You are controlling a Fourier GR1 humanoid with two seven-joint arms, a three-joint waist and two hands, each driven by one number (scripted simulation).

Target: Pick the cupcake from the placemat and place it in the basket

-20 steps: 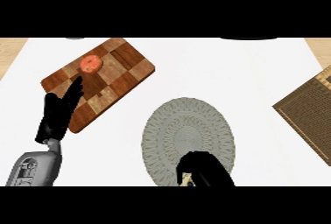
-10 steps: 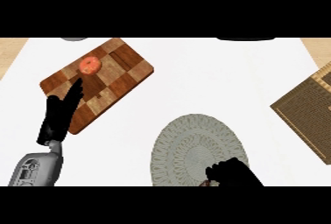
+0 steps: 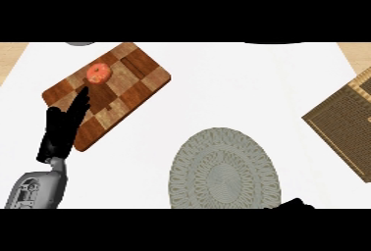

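Two hands show: the left hand (image 3: 62,132) lies over the wooden board (image 3: 138,81), fingers straight, below a round orange item (image 3: 98,73). We see only a sliver of the right hand (image 3: 293,204) by the placemat (image 3: 225,171); whether it clasps the cupcake we cannot tell.

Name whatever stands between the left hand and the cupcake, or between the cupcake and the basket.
We cannot tell, as the cupcake is not in view. The left hand ends just short of the round orange item on the wooden board; from there to the basket only bare counter shows, the placemat lying below that line.
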